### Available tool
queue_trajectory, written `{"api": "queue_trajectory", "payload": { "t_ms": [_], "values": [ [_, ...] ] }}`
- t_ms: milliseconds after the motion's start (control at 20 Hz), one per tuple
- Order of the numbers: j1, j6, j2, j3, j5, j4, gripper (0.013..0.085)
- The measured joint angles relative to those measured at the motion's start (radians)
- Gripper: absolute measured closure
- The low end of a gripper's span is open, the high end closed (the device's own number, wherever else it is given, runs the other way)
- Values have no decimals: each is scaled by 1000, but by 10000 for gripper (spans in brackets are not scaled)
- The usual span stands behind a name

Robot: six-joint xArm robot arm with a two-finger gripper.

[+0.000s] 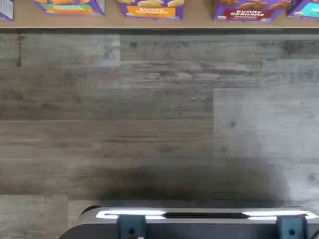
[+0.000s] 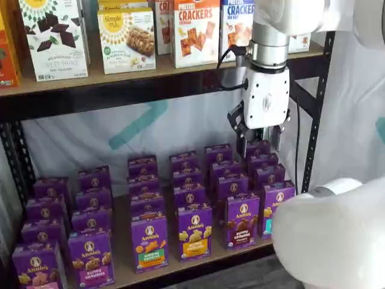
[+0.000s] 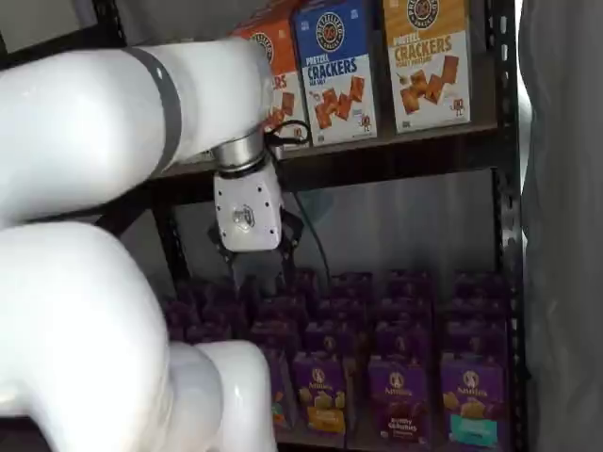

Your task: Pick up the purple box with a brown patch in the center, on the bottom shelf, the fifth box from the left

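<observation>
The purple box with dark brown bunny crackers and "Bunny Grahams" lettering stands upright in the front row of the bottom shelf in both shelf views. Its lower front also shows in the wrist view, at the shelf's edge. It stands between a purple box with a yellow-orange label and one with a teal patch. My gripper hangs in front of the rack, over the floor and well above the box. Its two black fingers show a gap and hold nothing. In a shelf view the gripper is partly in shadow.
Several rows of purple Annie's boxes fill the bottom shelf. The upper board carries cracker boxes just above the gripper. A black rack post stands to its right. The white arm fills the left of a shelf view. The wrist view shows grey plank floor.
</observation>
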Motion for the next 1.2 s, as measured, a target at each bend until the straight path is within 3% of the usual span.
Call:
{"api": "queue_trajectory", "payload": {
  "t_ms": [150,500,850,1200],
  "values": [
    [16,19,-9,8,-13,-29,130],
    [2,5,-1,32,-45,-19,130],
    [-9,-7,41,94,-165,-18,130],
    [-42,-53,149,147,-319,10,130]
  ]
}}
